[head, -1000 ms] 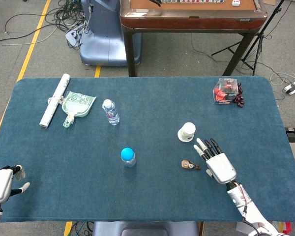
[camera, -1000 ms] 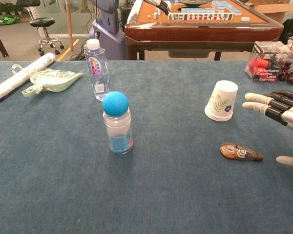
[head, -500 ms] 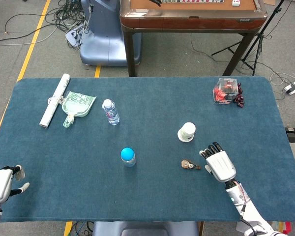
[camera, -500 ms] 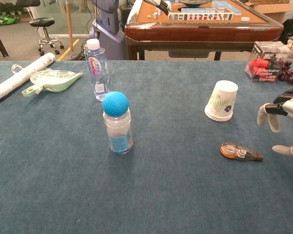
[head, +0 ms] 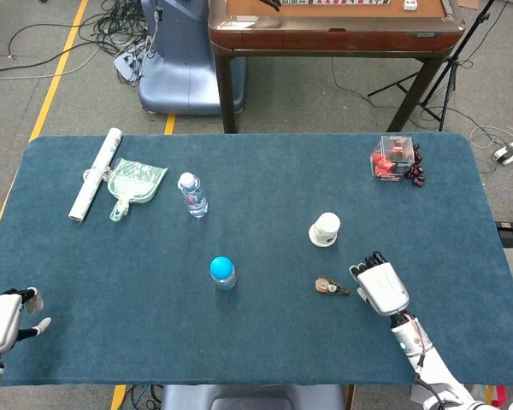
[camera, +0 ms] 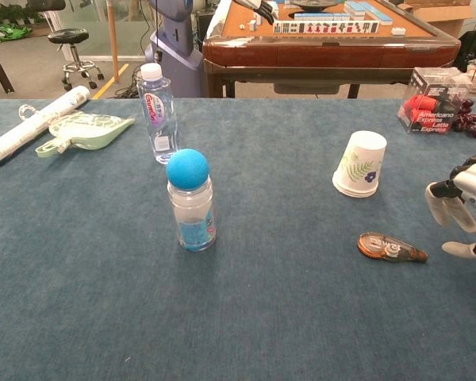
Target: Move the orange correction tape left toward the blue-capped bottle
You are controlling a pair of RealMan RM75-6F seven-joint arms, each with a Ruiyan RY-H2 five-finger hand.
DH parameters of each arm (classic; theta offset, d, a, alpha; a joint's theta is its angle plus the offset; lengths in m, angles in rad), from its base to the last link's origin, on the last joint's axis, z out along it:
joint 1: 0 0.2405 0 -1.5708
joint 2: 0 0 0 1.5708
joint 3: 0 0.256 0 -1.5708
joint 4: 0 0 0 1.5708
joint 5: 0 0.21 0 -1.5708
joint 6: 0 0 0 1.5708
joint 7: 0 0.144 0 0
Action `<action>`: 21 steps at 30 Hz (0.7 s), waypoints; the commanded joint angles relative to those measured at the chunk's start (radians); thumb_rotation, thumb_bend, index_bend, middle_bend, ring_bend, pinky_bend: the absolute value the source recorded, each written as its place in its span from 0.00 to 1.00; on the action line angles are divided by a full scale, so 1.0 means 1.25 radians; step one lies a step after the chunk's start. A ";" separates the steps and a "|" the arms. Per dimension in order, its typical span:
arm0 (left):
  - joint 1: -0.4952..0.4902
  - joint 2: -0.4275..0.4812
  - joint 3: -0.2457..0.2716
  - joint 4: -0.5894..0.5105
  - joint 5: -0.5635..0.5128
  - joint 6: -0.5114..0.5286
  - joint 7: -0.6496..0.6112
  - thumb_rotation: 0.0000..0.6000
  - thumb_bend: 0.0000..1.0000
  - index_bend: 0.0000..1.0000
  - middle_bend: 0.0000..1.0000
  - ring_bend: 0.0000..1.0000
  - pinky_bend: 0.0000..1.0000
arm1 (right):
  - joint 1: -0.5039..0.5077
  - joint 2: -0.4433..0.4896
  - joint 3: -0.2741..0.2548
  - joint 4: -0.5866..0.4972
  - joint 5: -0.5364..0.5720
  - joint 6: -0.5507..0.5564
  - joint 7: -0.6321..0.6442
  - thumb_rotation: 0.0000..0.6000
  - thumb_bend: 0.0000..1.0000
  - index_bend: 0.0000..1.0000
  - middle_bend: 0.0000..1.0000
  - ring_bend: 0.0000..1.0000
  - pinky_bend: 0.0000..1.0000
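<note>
The orange correction tape [head: 331,286] [camera: 390,248] lies flat on the blue cloth, right of centre. The blue-capped bottle [head: 222,272] [camera: 190,202] stands upright well to its left. My right hand [head: 380,286] [camera: 464,206] hovers just right of the tape without touching it. Its fingers are bent downward, the thumb is held apart, and nothing is between them. My left hand [head: 4,318] sits at the table's front left corner, holding nothing; the chest view does not show it.
A paper cup [head: 325,229] [camera: 361,164] stands just behind the tape. Further back are a water bottle [head: 192,194] [camera: 158,103], a green dustpan [head: 134,184], a white roll [head: 96,173] and a red box [head: 393,158]. A wooden table [head: 333,34] stands beyond.
My right hand's fingers have gone from stretched forward to bent downward, and the hand has dropped slightly beside the tape. The tape, bottle and left hand have not moved.
</note>
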 commanded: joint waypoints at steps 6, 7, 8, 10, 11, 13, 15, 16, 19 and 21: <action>0.000 0.001 0.000 -0.002 -0.002 -0.002 0.002 1.00 0.02 0.63 0.63 0.55 0.73 | 0.010 -0.011 0.009 0.021 0.008 -0.002 -0.011 1.00 0.00 1.00 1.00 0.95 0.86; 0.000 0.001 0.000 -0.003 -0.002 -0.003 0.002 1.00 0.02 0.63 0.63 0.55 0.73 | 0.011 -0.007 0.009 0.016 0.012 -0.011 -0.021 1.00 0.00 1.00 1.00 0.97 0.89; -0.001 0.001 0.000 -0.003 -0.003 -0.003 0.004 1.00 0.02 0.63 0.63 0.55 0.73 | 0.013 0.000 0.008 0.004 0.019 -0.027 -0.035 1.00 0.00 1.00 1.00 0.98 0.90; -0.001 0.001 0.001 -0.004 -0.003 -0.004 0.005 1.00 0.02 0.63 0.63 0.55 0.73 | 0.016 0.011 0.009 -0.015 0.030 -0.048 -0.059 1.00 0.00 1.00 1.00 1.00 0.92; -0.001 0.001 0.001 -0.004 -0.004 -0.004 0.005 1.00 0.02 0.63 0.63 0.55 0.73 | 0.018 0.017 0.009 -0.029 0.036 -0.060 -0.070 1.00 0.00 1.00 1.00 1.00 0.92; -0.001 0.002 0.000 -0.005 -0.006 -0.005 0.006 1.00 0.02 0.63 0.63 0.55 0.73 | 0.019 0.023 0.009 -0.044 0.041 -0.069 -0.078 1.00 0.00 1.00 1.00 1.00 0.93; -0.001 0.002 0.000 -0.006 -0.007 -0.006 0.006 1.00 0.02 0.63 0.63 0.55 0.73 | 0.020 0.025 0.007 -0.053 0.040 -0.067 -0.075 1.00 0.00 1.00 1.00 1.00 0.93; -0.001 0.002 0.000 -0.006 -0.007 -0.006 0.006 1.00 0.02 0.63 0.63 0.55 0.73 | 0.019 0.026 0.006 -0.056 0.038 -0.065 -0.071 1.00 0.00 1.00 1.00 1.00 0.93; -0.001 0.003 0.000 -0.007 -0.008 -0.007 0.007 1.00 0.02 0.63 0.63 0.55 0.73 | 0.018 0.029 0.001 -0.064 0.035 -0.062 -0.064 1.00 0.00 1.00 1.00 1.00 0.93; -0.001 0.003 0.000 -0.007 -0.009 -0.007 0.008 1.00 0.02 0.63 0.63 0.55 0.73 | 0.018 0.031 -0.003 -0.070 0.033 -0.063 -0.061 1.00 0.00 1.00 1.00 1.00 0.93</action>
